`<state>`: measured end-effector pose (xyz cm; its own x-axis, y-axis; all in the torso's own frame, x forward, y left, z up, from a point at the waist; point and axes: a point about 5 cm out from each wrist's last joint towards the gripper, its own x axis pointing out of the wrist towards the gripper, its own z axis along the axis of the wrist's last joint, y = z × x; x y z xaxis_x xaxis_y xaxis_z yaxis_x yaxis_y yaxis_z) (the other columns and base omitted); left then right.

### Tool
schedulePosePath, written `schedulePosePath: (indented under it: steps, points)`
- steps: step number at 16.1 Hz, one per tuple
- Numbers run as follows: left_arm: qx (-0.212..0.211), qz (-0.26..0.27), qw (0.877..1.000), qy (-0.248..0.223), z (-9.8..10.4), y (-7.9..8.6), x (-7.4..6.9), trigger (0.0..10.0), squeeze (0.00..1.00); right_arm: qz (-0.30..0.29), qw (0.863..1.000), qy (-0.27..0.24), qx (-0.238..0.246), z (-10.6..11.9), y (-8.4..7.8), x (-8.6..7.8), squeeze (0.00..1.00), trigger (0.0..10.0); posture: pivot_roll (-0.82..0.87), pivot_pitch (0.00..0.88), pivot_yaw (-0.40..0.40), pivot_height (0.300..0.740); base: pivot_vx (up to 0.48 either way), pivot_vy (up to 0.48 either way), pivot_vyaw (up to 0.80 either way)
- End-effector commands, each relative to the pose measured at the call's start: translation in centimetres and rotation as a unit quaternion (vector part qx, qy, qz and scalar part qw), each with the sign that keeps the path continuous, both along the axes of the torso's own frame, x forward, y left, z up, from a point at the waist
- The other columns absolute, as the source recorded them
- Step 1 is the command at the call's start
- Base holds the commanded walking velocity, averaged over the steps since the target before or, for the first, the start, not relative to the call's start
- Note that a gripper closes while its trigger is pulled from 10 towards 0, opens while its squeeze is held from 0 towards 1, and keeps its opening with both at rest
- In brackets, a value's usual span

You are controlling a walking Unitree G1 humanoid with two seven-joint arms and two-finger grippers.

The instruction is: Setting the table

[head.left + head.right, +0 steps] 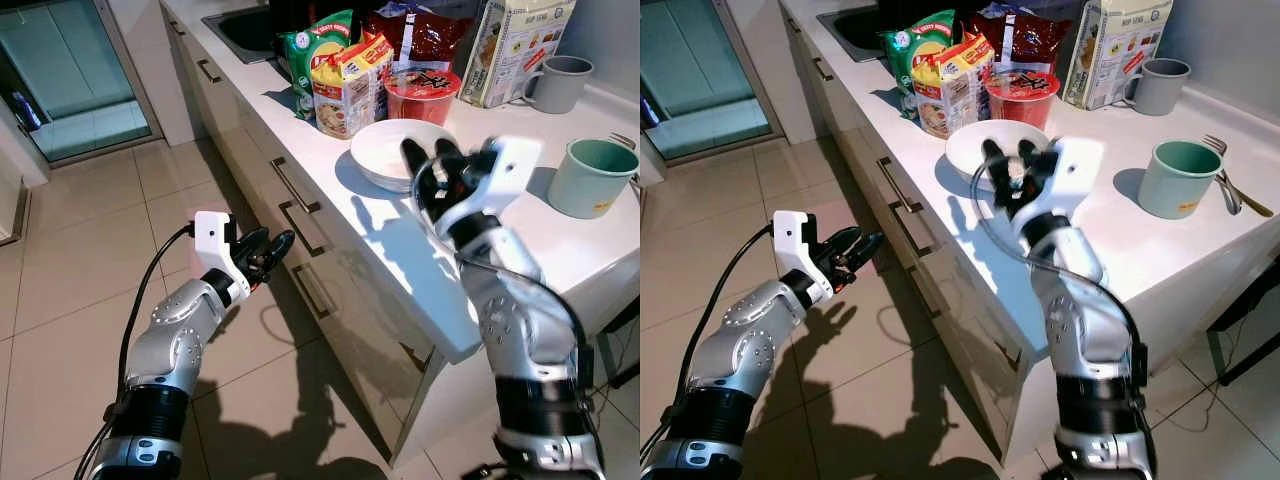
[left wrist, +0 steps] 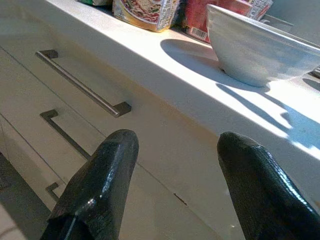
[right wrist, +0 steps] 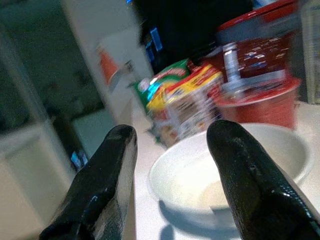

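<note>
Bowl (image 1: pixel 402 150) sits on counter (image 1: pixel 560 250) straight ahead of right gripper (image 1: pixel 430 152), fingers apart, just beside near rim; left gripper (image 1: pixel 272 246), fingers apart, hangs low by drawers (image 1: pixel 300 215), farther off

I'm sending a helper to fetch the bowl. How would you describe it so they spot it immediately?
On the white kitchen counter, look just in front of the row of snack packets and the red noodle cup. The bowl is wide, shallow, plain white and empty, unlike the taller handled green mug to its right.
</note>
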<state>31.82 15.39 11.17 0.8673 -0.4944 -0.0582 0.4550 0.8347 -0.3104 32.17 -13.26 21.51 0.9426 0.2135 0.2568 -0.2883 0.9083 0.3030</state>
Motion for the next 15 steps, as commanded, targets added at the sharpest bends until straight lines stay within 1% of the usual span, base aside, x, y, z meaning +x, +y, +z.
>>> schedulePosePath:
  steps: [1,3,4,7,8,11,13,15]
  points:
    - [0.013,-0.003,1.000,-0.004,0.3,0.3,0.0,10.0,0.00,-0.014,1.000,0.008,0.024,0.3,-0.5,0.2,0.00,10.0,-0.01,0.000,0.098,0.740,0.000,0.000,0.00]
    - [0.014,-0.004,1.000,-0.004,0.4,0.4,0.0,10.0,0.00,-0.041,0.997,0.032,0.054,-0.2,-1.3,0.5,0.00,10.0,-0.01,0.000,0.103,0.740,0.000,0.000,0.00]
    - [0.016,-0.005,1.000,-0.004,0.4,0.4,0.0,10.0,0.00,-0.059,0.994,0.054,0.072,-0.9,-1.7,0.8,0.00,10.0,-0.01,0.000,0.107,0.740,0.000,0.000,0.00]
    - [0.020,-0.007,1.000,-0.002,0.4,0.6,-0.1,10.0,0.00,-0.093,0.986,0.101,0.097,-2.8,-2.4,1.2,0.00,10.0,-0.01,0.000,0.109,0.740,0.000,0.000,0.00]
    - [0.023,-0.007,1.000,-0.002,0.5,0.8,-0.1,10.0,0.00,-0.110,0.978,0.129,0.118,-3.7,-2.8,1.4,0.00,10.0,0.00,0.000,0.111,0.740,0.000,0.000,0.00]
    - [0.025,-0.007,1.000,-0.002,0.6,1.1,-0.3,10.0,0.00,-0.124,0.971,0.149,0.140,-4.2,-2.9,1.8,0.00,10.0,0.00,0.000,0.111,0.740,0.000,0.000,0.00]
    - [0.026,-0.007,1.000,-0.001,0.6,1.1,-0.3,10.0,0.00,-0.128,0.970,0.154,0.137,-4.3,-2.8,1.9,0.00,10.0,0.01,0.000,0.110,0.740,0.000,0.000,0.00]
    - [0.027,-0.006,1.000,-0.001,0.7,1.1,-0.4,10.0,0.00,-0.121,0.974,0.143,0.127,-3.9,-2.4,2.2,0.00,10.0,0.01,0.000,0.109,0.740,0.000,0.000,0.00]
